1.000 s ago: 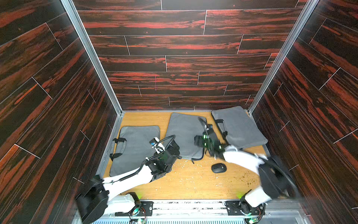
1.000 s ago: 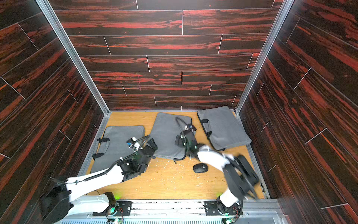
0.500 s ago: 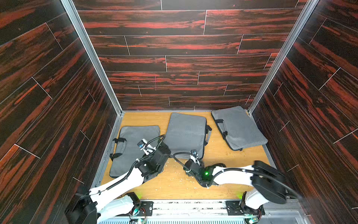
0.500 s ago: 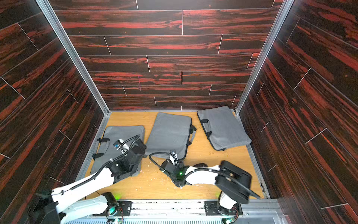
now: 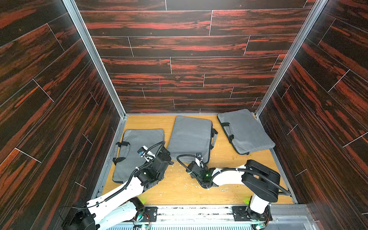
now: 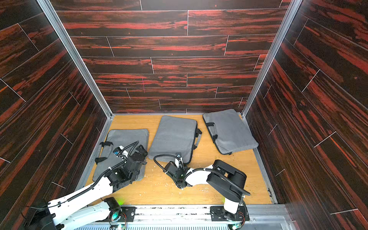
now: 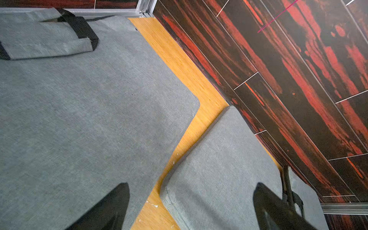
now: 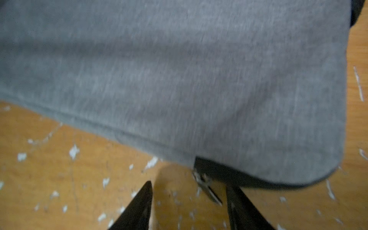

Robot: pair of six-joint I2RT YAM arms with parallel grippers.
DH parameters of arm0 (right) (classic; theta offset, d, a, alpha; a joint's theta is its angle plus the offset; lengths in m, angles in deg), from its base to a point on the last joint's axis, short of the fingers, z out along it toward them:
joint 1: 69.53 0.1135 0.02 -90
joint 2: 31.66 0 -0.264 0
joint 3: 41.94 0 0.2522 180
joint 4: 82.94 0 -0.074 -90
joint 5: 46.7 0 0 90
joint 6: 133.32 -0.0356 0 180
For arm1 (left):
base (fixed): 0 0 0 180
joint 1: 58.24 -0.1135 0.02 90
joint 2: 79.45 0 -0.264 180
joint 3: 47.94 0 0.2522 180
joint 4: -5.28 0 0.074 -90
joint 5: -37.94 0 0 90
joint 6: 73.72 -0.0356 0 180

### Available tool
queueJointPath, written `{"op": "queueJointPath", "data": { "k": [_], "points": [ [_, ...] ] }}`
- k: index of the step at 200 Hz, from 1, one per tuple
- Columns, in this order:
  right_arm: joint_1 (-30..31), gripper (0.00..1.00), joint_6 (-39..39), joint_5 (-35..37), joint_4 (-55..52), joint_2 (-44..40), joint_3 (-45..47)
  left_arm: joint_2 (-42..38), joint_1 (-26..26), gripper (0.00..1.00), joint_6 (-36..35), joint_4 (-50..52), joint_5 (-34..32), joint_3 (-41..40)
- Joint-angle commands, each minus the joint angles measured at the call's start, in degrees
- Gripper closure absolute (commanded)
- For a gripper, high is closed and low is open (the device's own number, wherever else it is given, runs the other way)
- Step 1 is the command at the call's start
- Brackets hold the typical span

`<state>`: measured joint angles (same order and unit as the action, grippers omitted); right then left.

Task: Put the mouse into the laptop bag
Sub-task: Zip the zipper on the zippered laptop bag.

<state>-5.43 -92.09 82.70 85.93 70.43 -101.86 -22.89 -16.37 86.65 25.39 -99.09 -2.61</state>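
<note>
Three grey laptop bags flat on the wooden surface (image 5: 179,191) in both top views, all well below mid-frame. Left laptop bag (image 5: 135,139) left of centre, middle laptop bag (image 5: 190,137) at centre, right laptop bag (image 5: 246,131) right of centre, close to the back corner post. Strips of bare wood between them.

Mouse: not to be made out in any view, so cannot tell where.

Left end effector (image 7: 191,185) above the gap between the left and middle laptop bags. One of the fingers (image 7: 107,207) over each bag, spread wide, holding nothing. Black carry handle (image 7: 79,29) folded flat on the left laptop bag.

Right end effector (image 8: 189,185) low over the wood at the near corner of the middle laptop bag, at lower centre of the frame in the top views. Fingers (image 8: 139,209) apart, clamped on nothing. Metal zipper pull (image 8: 208,192) between them, hanging off the bag's dark zip edge, just beside one finger. Contact impossible to tell through the blur.

White flecks (image 8: 73,152) scattered over the wood around that corner.
</note>
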Motion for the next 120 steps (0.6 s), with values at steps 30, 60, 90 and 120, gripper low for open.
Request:
{"op": "queueJointPath", "data": {
  "k": [30, 60, 90, 120],
  "points": [
    [-0.20, 0.50, -2.22, -3.85, -1.93, 4.77, -1.00, -1.09, -0.80, 0.00, 0.74, -1.69, 0.10, -1.07],
    [-0.29, 0.61, -2.04, -4.06, -1.84, 5.54, -1.70, -1.27, -1.02, 0.00, 0.65, -2.25, 0.53, -1.51],
    [-0.72, 0.67, -1.90, -4.45, -1.50, 6.03, -1.86, -0.76, -1.17, 0.00, 0.69, -3.22, 1.56, -1.78],
    [-0.84, 0.79, -2.09, -4.66, -1.18, 6.03, -1.76, 0.65, -1.34, 0.00, 0.74, -4.48, 3.00, -1.78]
  ]
}}
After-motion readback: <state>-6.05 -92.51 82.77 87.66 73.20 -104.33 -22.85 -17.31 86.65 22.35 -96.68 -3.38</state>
